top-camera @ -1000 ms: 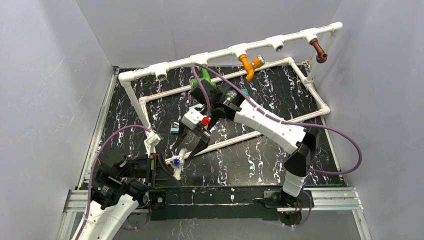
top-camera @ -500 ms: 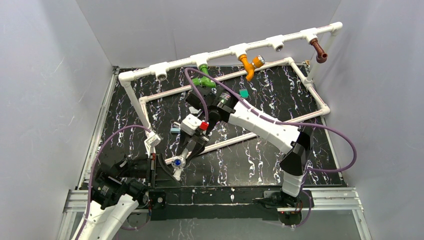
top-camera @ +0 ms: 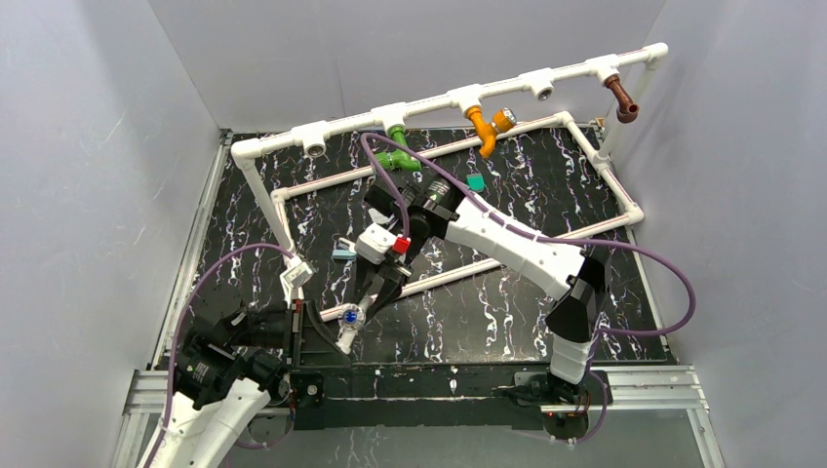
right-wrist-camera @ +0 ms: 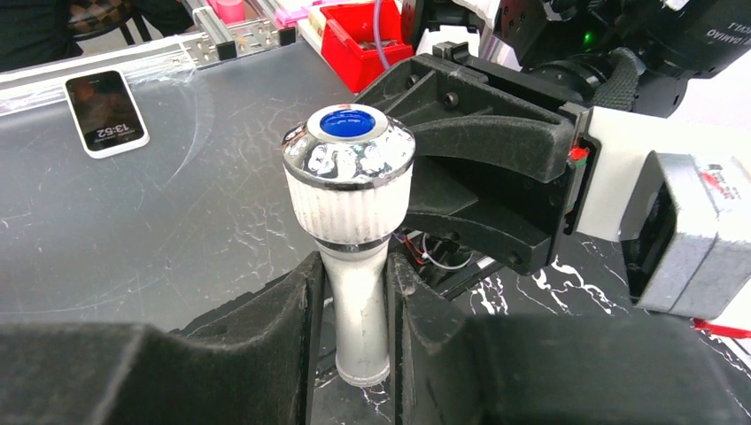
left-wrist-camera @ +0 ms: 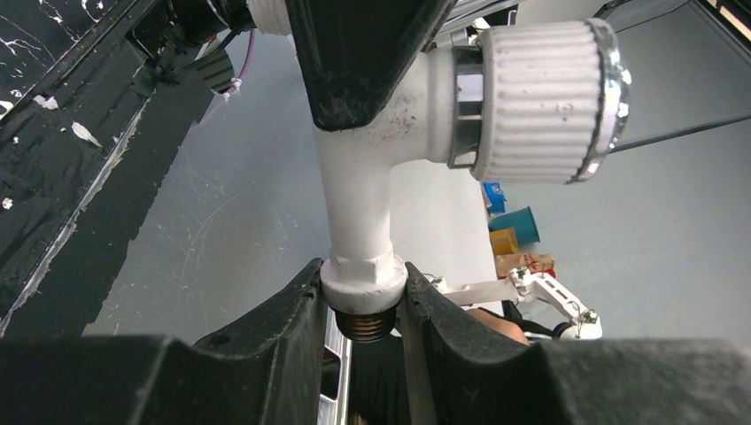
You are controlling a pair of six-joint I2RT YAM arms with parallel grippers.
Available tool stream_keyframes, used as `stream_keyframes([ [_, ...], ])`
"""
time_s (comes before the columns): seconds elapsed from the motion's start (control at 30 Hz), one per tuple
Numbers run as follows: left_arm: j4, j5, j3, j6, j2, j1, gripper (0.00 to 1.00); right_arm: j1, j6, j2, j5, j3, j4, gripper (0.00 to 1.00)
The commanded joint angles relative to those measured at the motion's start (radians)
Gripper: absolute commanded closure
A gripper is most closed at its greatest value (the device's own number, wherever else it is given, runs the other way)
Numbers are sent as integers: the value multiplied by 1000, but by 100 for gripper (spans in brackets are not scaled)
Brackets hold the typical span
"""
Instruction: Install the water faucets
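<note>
Two sets of jaws meet on one white faucet (top-camera: pixel 346 322), which hangs just above the near edge of the table (top-camera: pixel 488 317), close to the left arm's base. We see the left gripper (left-wrist-camera: pixel 361 305) clamped narrow on the collar next to the threaded end. A black pad presses each side, and the dark thread pokes out between them. The right gripper (right-wrist-camera: pixel 354 305) has its jaws drawn in close on the white stem below the knob (right-wrist-camera: pixel 348 177). Both pads touch the plastic, so we read it as gripping too. The knob is ribbed and white, with a chrome rim and a blue cap. In the left wrist view it juts out sideways from the body, with a right finger (left-wrist-camera: pixel 363 53) covering the part above it.

From overhead, we see the left gripper (top-camera: pixel 334 336) reaching in from the left and the right gripper (top-camera: pixel 371 300) coming down from behind, with the faucet between them.

Further back stands the white pipe frame (top-camera: pixel 429 105). Three taps hang from the tees on its top rail: a green faucet (top-camera: pixel 402 154), an orange faucet (top-camera: pixel 485 127) and a brown faucet (top-camera: pixel 622 101). We count two tees with open sockets, one at the left end and one between the orange and brown taps.
</note>
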Motion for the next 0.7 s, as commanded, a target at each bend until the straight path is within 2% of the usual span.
stream_keyframes([
  [0.0,-11,-18,63,78,22,-6,67,7,-1,-54,-7,-47,13,99],
  [0.1,-70,-50,85,141,34,-6,50,7,103,-125,8,-138,126,99],
  [0.17,-100,-75,97,172,42,-6,42,7,249,-194,34,-231,283,99],
  [0.27,-124,-125,109,205,54,-6,35,7,553,-336,100,-422,636,99],
  [0.4,-180,-203,142,266,68,-6,32,6,924,-549,244,-683,1100,99],
  [0.5,-248,-292,173,336,82,-6,31,7,1052,-639,351,-787,1222,99],
  [0.67,-260,-423,203,367,91,-6,31,7,1182,-698,527,-826,1218,99],
])
